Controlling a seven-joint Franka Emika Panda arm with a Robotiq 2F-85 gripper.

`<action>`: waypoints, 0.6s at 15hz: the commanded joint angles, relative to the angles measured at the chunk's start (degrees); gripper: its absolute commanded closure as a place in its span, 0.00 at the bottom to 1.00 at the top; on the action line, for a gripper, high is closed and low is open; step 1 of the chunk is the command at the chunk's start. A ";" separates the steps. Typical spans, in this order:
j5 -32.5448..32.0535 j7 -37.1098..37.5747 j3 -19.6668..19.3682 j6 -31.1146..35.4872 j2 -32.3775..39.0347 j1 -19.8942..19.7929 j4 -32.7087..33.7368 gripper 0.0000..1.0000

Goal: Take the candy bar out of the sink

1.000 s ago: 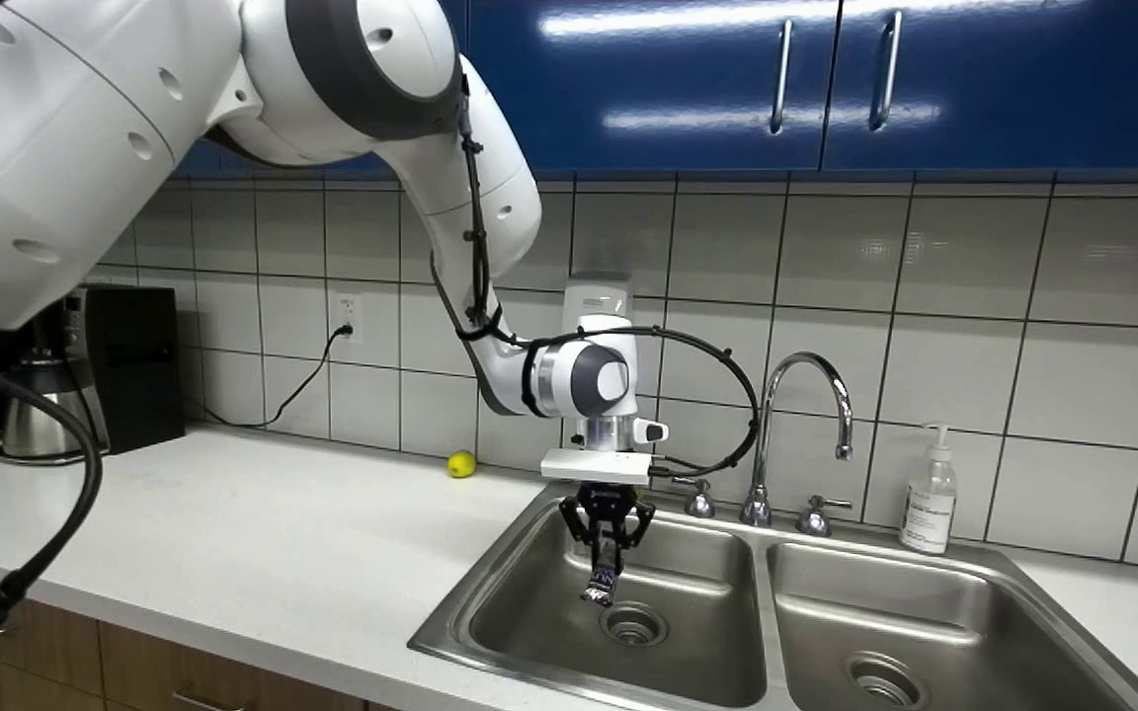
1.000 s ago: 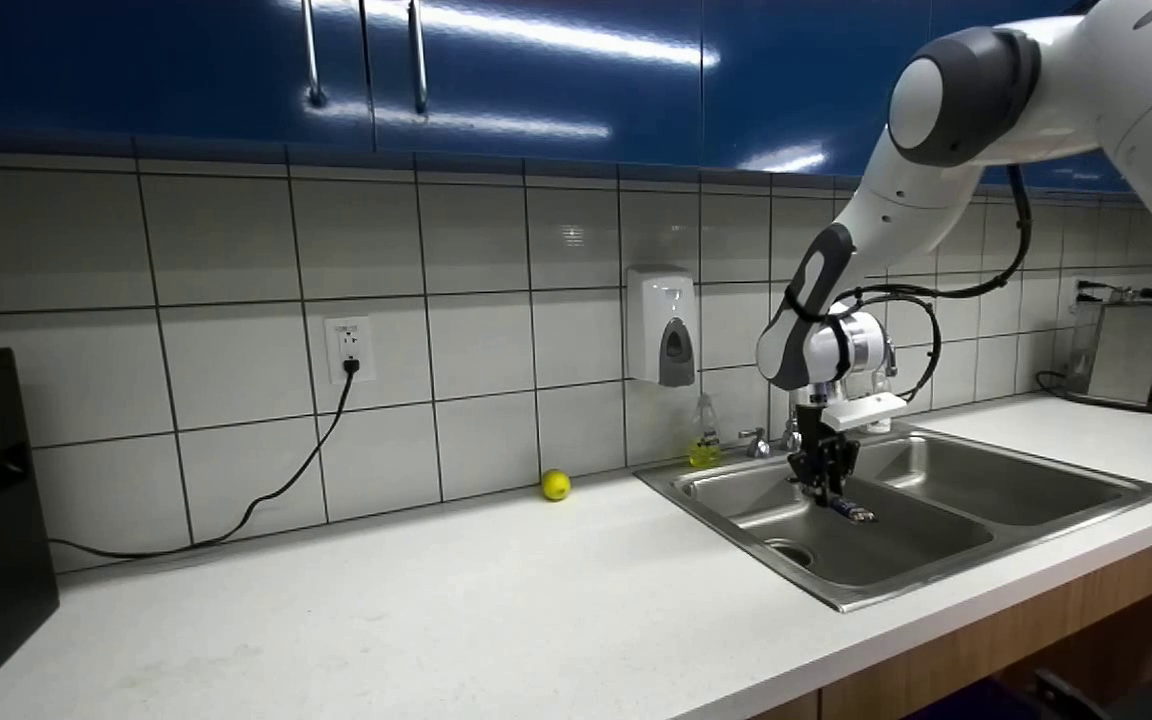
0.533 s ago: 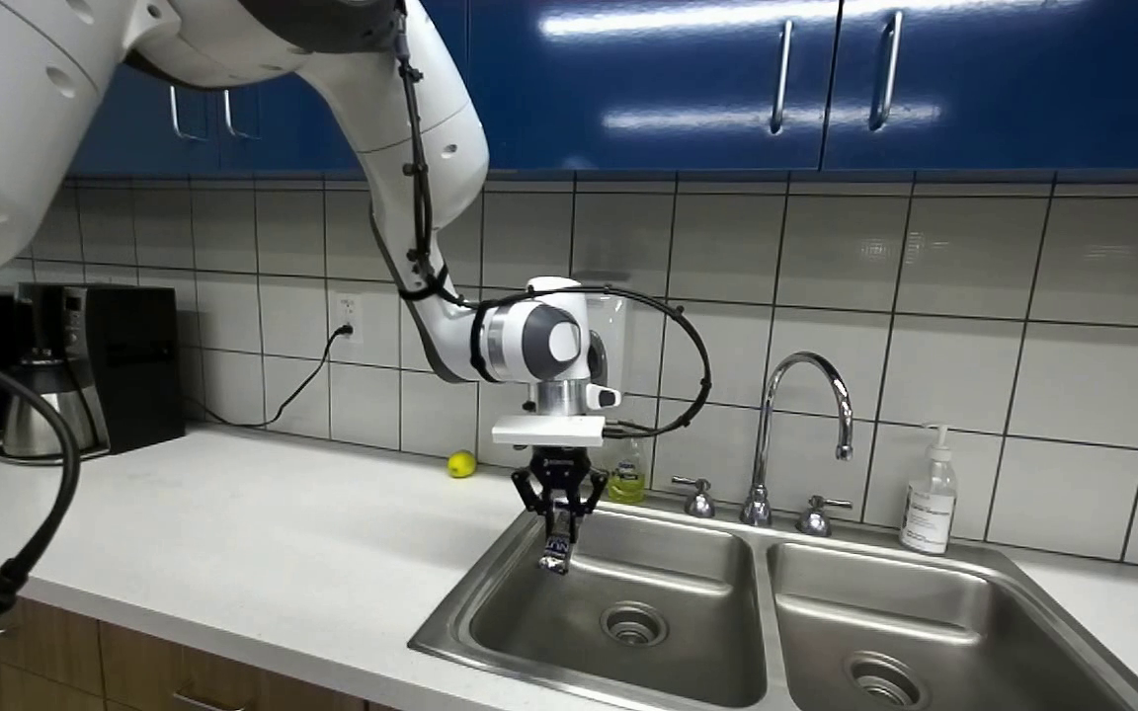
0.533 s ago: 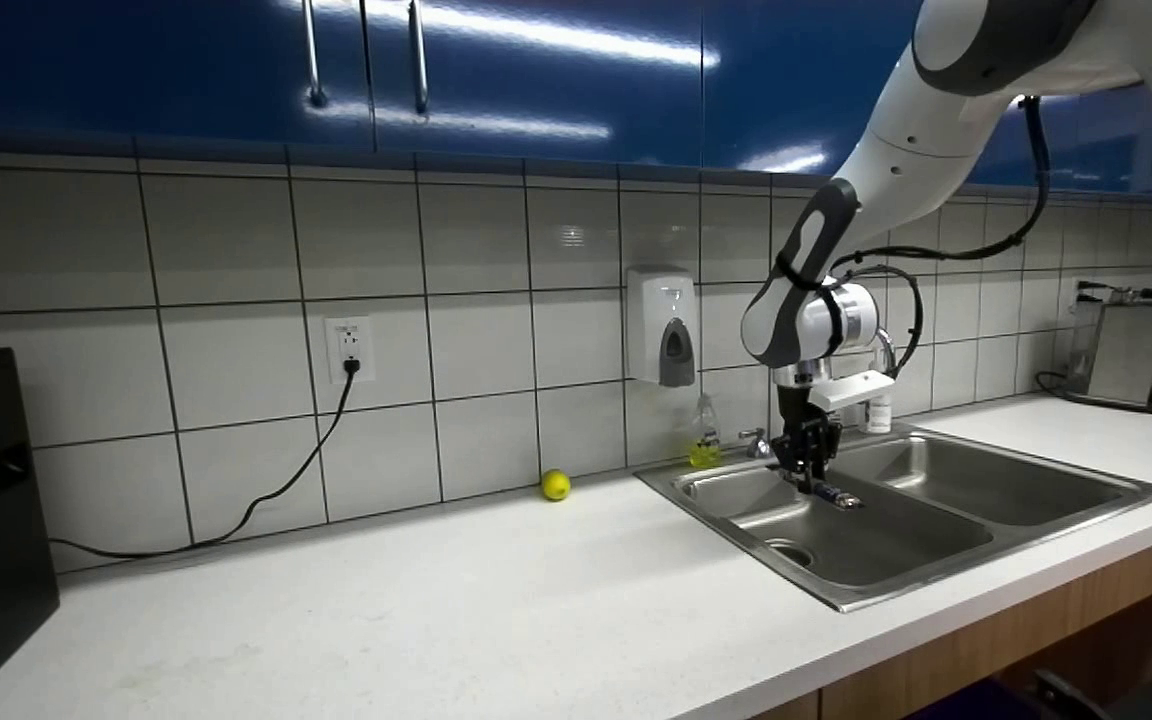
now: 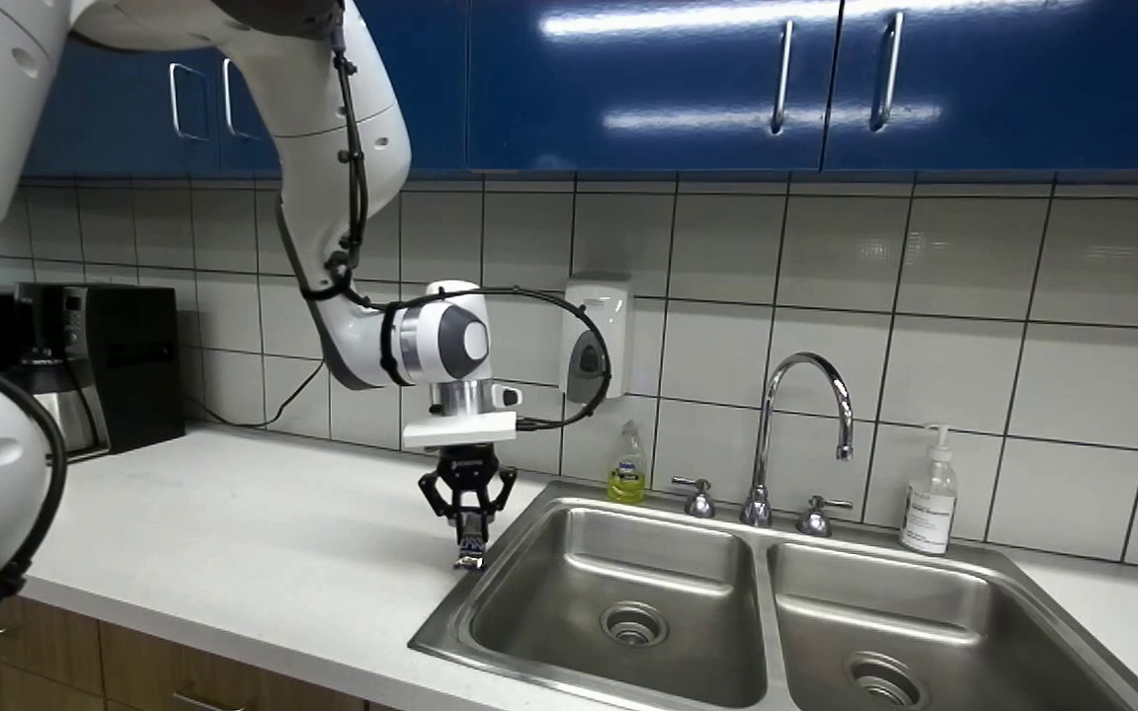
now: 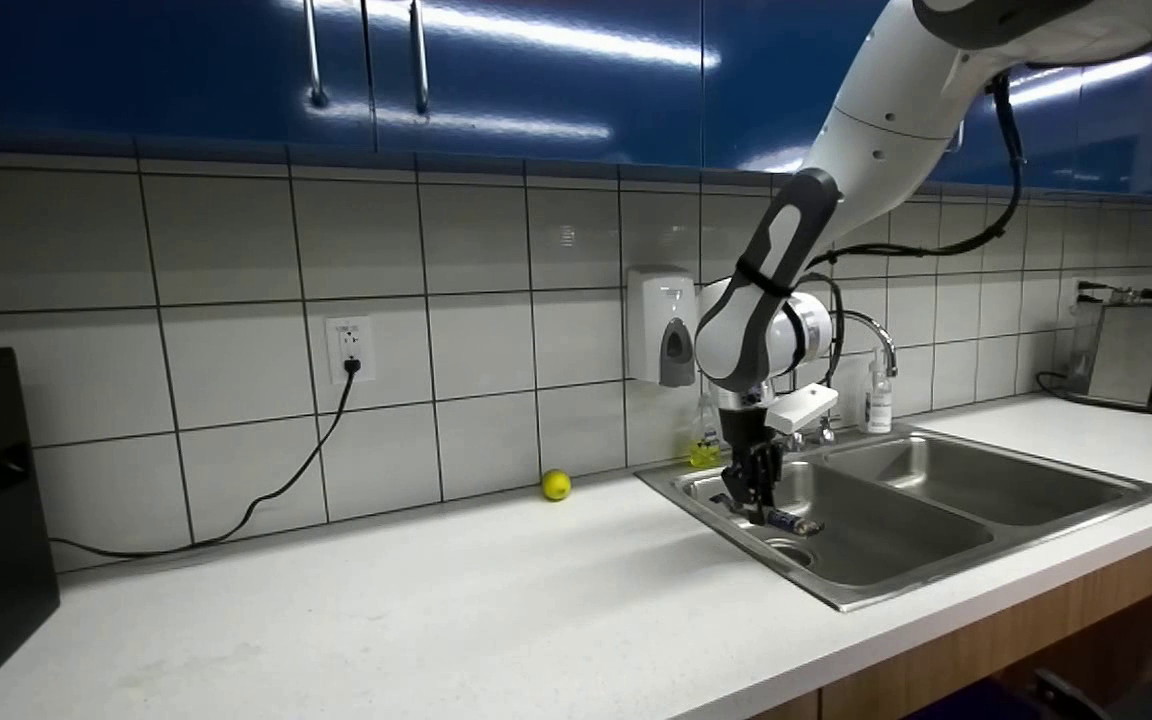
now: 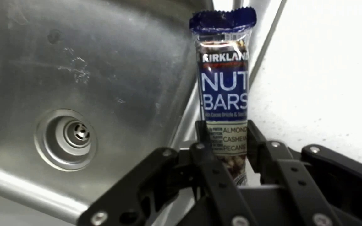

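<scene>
Candy bar (image 7: 225, 88), pinched in the gripper (image 7: 225, 133), has shifted across the sink (image 5: 446, 634) toward the counter (image 5: 263, 533). Removal looks nearly done; setting down likely remains.

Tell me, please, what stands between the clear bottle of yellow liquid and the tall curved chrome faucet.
In an exterior view, a small chrome lever handle stands between the clear bottle of yellow liquid and the tall curved chrome faucet.

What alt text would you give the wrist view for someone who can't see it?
The black gripper holds a Kirkland nut bar, printed side in view, over the rim of the sink. A basin with a round drain lies to the left; white counter shows to the right.
</scene>
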 commanded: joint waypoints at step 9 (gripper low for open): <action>-5.84 5.44 4.76 4.51 0.51 8.07 -4.30 0.92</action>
